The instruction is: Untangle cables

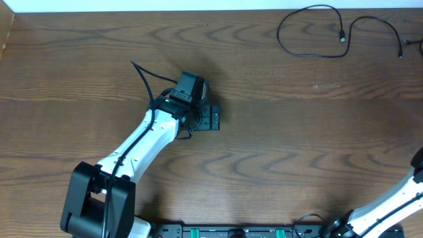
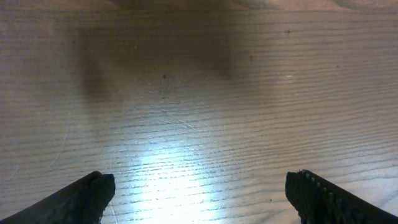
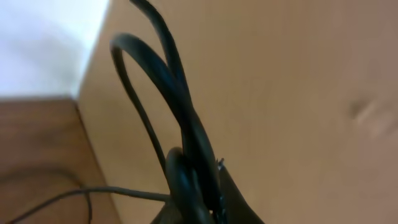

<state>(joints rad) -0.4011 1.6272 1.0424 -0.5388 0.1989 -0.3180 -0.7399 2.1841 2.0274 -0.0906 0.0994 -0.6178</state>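
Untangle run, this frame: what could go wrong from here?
1. Right claw looks shut on a doubled black cable; pulling may tighten the loop instead of freeing it.
2. Left claw hangs open over bare table, so nothing anchors the pull.
3. Other cables lie by the far edge; a snag could drag them off.
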